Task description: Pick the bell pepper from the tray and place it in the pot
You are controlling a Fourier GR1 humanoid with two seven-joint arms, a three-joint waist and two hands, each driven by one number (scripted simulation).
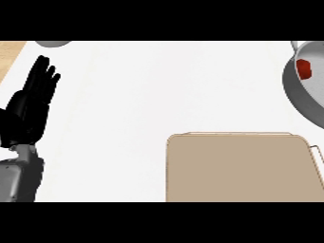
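Red bell pepper (304, 68) already lies inside the grey pot (299, 97) at upper right; tan tray (242, 166) carries nothing. We judge placement done. Left hand (35, 97) rests open, fingers straight, together. Right hand unseen.

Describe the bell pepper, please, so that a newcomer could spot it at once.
Find the grey pot at the counter's right edge, above the tan tray. The bell pepper lies inside it near the left wall, the only red thing in view.

No text, label, brand or number is readable — anywhere — in view
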